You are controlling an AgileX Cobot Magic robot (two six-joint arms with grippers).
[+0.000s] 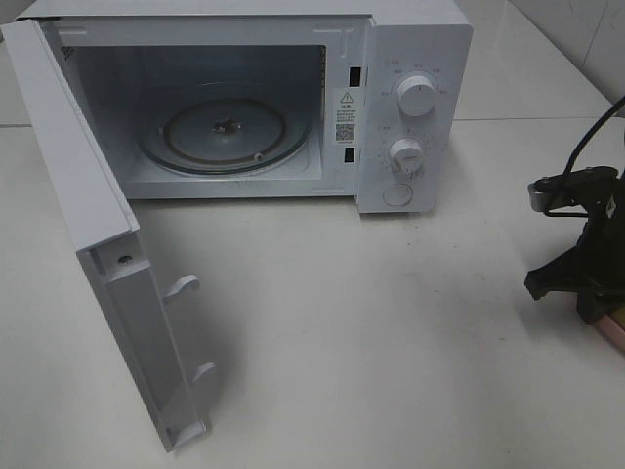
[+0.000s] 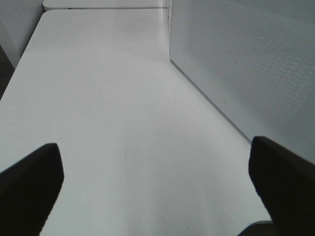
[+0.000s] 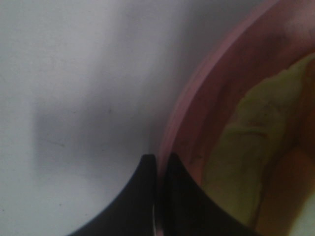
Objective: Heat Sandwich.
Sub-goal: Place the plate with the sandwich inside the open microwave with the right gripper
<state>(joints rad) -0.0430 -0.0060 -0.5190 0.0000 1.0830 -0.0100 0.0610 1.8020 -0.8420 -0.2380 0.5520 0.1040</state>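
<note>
In the right wrist view my right gripper (image 3: 160, 160) is shut on the rim of a round pink plate (image 3: 197, 98), one finger on each side of the rim. The sandwich (image 3: 256, 142) lies on that plate, showing pale green lettuce and an orange edge, blurred and cut off by the frame. In the exterior high view the right arm (image 1: 578, 244) stands at the far right edge, with a sliver of the plate (image 1: 614, 332) under it. My left gripper (image 2: 157, 187) is open over bare table, holding nothing, beside the microwave door's outer face (image 2: 246, 64).
A white microwave (image 1: 415, 107) stands at the back with its door (image 1: 107, 244) swung wide open toward the front left. Its glass turntable (image 1: 225, 132) carries nothing. The white table (image 1: 371, 332) stretches between the microwave and the right arm.
</note>
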